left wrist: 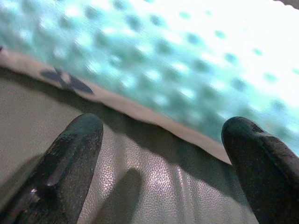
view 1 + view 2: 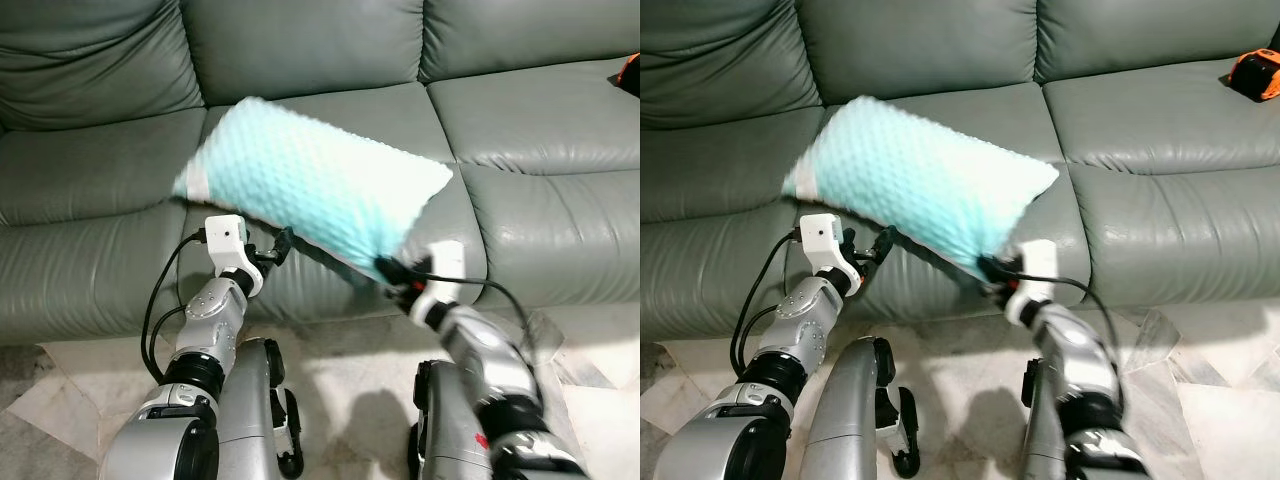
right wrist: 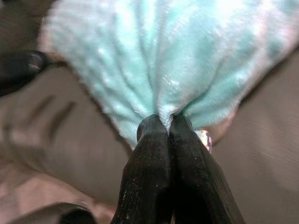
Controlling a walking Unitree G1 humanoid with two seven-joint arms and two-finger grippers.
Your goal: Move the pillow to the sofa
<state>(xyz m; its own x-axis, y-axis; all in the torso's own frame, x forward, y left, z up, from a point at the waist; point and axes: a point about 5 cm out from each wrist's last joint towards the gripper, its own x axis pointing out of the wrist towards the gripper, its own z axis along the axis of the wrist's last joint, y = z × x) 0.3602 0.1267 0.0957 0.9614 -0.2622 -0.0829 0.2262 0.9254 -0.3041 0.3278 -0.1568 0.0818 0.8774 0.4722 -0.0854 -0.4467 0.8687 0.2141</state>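
A mint-green dotted pillow (image 2: 920,190) hangs tilted over the middle seat of a grey-green leather sofa (image 2: 1140,200), blurred by motion. The right gripper (image 2: 992,268) grips the pillow's lower corner at the seat's front edge. The left gripper (image 2: 880,243) sits just under the pillow's lower long edge, its black fingers apart. An orange and black object (image 2: 1256,74) lies on the far right seat cushion. Pale marbled floor (image 2: 960,370) shows below the sofa.
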